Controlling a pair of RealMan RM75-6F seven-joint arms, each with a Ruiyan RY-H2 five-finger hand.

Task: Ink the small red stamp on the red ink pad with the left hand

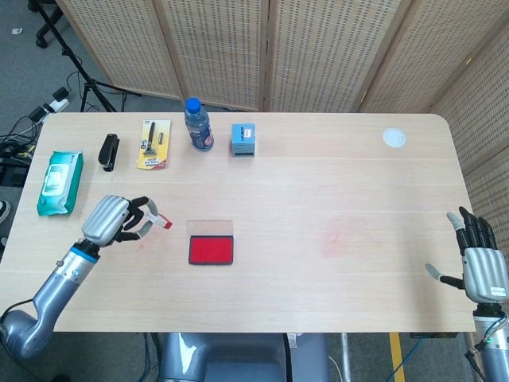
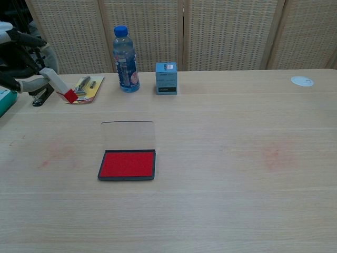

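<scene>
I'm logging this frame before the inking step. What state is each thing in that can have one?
Small red stamp: held off the table, red end tilted toward the pad.
Left hand: grips the stamp.
Right hand: holds nothing, fingers apart.
Red ink pad: open, clear lid standing up, tilted back.
Water bottle: upright, blue cap on.
Stapler: closed.

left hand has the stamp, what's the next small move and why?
Probably carry it a bit further toward the robot's right, over the red ink pad, then lower. The left hand holds the small red stamp in the air, tilted, short of the pad, whose clear lid stands open.
</scene>
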